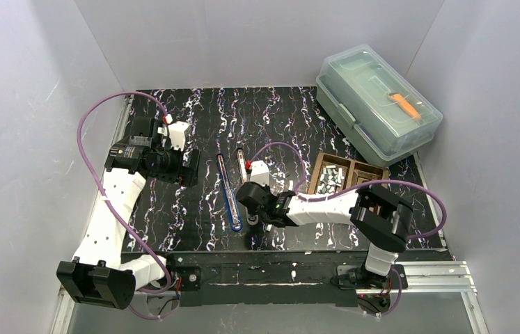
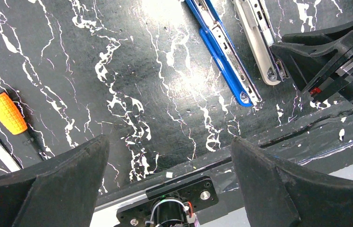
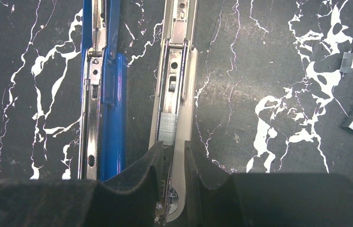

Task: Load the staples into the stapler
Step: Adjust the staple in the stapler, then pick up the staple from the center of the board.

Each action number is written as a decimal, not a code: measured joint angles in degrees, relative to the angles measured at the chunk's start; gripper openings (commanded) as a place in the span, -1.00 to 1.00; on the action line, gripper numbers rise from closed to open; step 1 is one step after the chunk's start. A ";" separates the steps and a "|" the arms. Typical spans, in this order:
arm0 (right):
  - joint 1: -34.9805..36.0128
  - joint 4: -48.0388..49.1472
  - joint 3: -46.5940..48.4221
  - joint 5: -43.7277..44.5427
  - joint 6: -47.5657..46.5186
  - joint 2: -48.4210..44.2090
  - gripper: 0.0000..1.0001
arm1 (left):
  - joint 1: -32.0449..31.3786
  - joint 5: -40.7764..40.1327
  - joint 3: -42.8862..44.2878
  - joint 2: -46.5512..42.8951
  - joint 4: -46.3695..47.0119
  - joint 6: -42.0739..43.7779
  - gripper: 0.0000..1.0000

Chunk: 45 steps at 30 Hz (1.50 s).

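Here: tray (image 1: 354, 163) holds staples (image 1: 330, 182); lidded box (image 1: 351, 118) (clear) holds orange tool (image 1: 404, 104).

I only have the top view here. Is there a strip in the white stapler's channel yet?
Observer: Yes. The right wrist view shows a staple strip lying in the white stapler's channel, just ahead of the right gripper.
Operator: Anything near the left arm that I can't see?
Observer: An orange-handled screwdriver lies on the table, seen from the left wrist.
Operator: Blue stapler loaded?
Observer: No strip shows in the stretch of the blue stapler's rail that the right wrist sees.
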 measured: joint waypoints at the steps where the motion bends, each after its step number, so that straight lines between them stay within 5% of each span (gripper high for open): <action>1: -0.02 0.04 0.00 0.00 0.00 0.00 -0.40 | 0.00 0.00 -0.02 0.00 0.02 0.00 0.99; 11: -0.04 -3.17 -1.81 0.04 1.03 -5.70 -0.37 | 0.00 0.11 -0.59 -0.02 0.09 -0.02 0.99; 28: 3.48 -18.18 -7.63 -0.24 11.52 -13.57 0.46 | 0.00 1.86 -1.97 -2.40 -0.09 0.85 0.99; 45: 5.27 -16.00 -9.73 -4.24 15.78 -12.72 0.09 | 0.00 2.43 -1.99 -6.88 -2.93 2.16 0.99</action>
